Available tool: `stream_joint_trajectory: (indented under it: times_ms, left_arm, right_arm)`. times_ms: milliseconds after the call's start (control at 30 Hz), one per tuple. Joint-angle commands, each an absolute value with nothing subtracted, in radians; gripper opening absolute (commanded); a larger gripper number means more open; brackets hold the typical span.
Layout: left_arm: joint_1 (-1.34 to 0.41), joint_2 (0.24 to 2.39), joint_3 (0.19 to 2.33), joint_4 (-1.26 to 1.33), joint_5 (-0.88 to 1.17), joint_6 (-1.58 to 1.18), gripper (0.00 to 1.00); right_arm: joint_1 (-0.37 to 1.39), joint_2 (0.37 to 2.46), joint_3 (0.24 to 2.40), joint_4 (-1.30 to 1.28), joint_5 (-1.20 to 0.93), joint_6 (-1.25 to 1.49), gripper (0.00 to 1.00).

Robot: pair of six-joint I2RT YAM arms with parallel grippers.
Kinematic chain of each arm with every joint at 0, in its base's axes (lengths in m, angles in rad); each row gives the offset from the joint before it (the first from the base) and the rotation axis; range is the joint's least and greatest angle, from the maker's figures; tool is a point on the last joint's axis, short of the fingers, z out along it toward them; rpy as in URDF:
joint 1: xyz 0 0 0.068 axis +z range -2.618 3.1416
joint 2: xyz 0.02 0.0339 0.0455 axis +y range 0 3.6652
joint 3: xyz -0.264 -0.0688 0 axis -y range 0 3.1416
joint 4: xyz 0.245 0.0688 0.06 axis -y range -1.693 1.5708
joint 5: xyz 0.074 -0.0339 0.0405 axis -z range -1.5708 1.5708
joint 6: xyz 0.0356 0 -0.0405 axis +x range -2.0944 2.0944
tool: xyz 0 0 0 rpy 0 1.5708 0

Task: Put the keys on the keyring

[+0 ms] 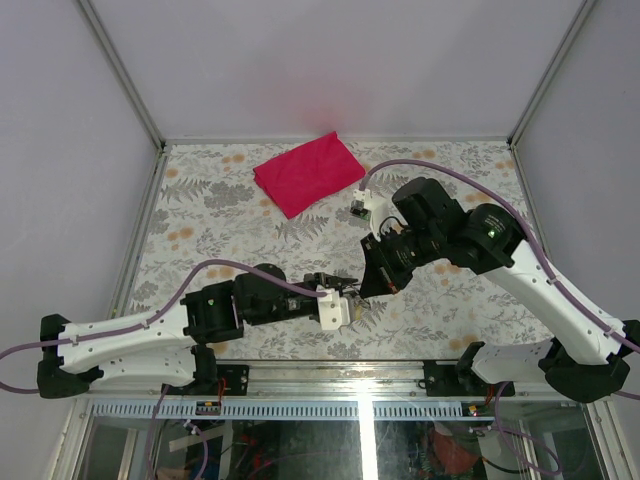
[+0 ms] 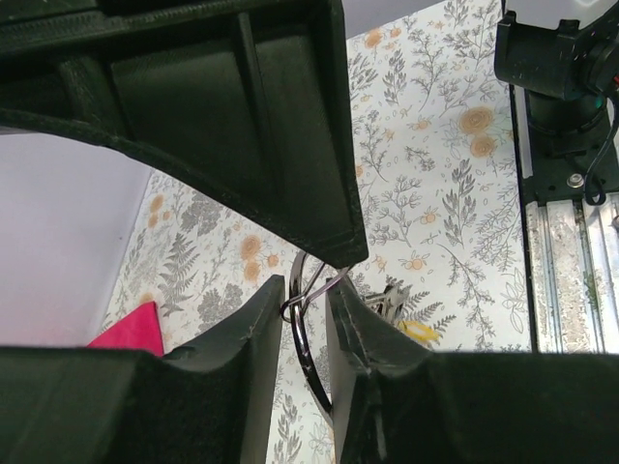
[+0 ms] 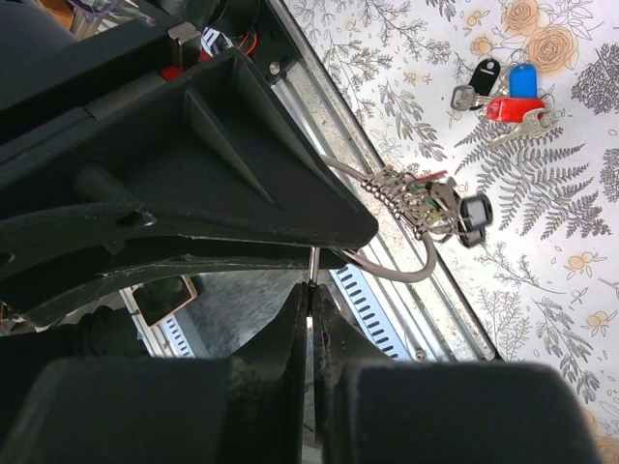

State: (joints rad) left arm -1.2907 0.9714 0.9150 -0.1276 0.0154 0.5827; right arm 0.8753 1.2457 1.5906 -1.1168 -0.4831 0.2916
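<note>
The keyring point(image 2: 308, 340), a thin silver ring, hangs above the table where both arms meet. My right gripper point(image 3: 311, 290) is shut on its upper edge, a thin strip of metal point(image 3: 312, 263) showing between the tips. My left gripper point(image 2: 305, 290) stands with its jaws narrowly apart around the ring's lower part, with a gap on the left side. In the top view the left gripper point(image 1: 352, 298) and right gripper point(image 1: 369, 287) nearly touch. The keys, one blue-headed point(image 3: 522, 79) and one red-headed point(image 3: 513, 108), lie on the table beside a black-headed key point(image 3: 481, 72).
A magenta folded cloth point(image 1: 308, 172) lies at the back centre of the floral table point(image 1: 200, 220). A small silver cluster point(image 2: 392, 300) with a yellow tag point(image 2: 418, 332) shows just beyond my left gripper's right finger. The metal rail point(image 2: 561, 242) runs along the near edge.
</note>
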Motion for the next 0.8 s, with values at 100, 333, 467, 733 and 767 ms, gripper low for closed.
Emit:
stream_joint_trajectory:
  times_ms: [100, 333, 467, 733, 767]
  left_arm:
    - [-1.303, 0.980, 0.962, -0.119, -0.027, 0.605, 0.05]
    - [-1.304, 0.983, 0.980, -0.125, -0.085, 0.574, 0.00]
    - [-1.304, 0.984, 0.997, -0.121, -0.154, 0.474, 0.00]
    - [-1.303, 1.002, 1.007, -0.095, -0.289, 0.325, 0.00]
    - [-1.304, 1.009, 1.016, -0.105, -0.300, 0.310, 0.00]
  right_arm:
    - [0.881, 1.234, 1.647, -1.112, -0.513, 0.299, 0.00]
    - [0.881, 1.184, 1.644, -1.042, -0.417, 0.322, 0.29]
    - [0.881, 1.102, 1.572, -0.907, -0.336, 0.348, 0.47]
    - [0.881, 0.852, 1.256, -0.476, -0.116, 0.433, 0.53]
    - [0.881, 0.831, 1.225, -0.429, -0.103, 0.433, 0.52]
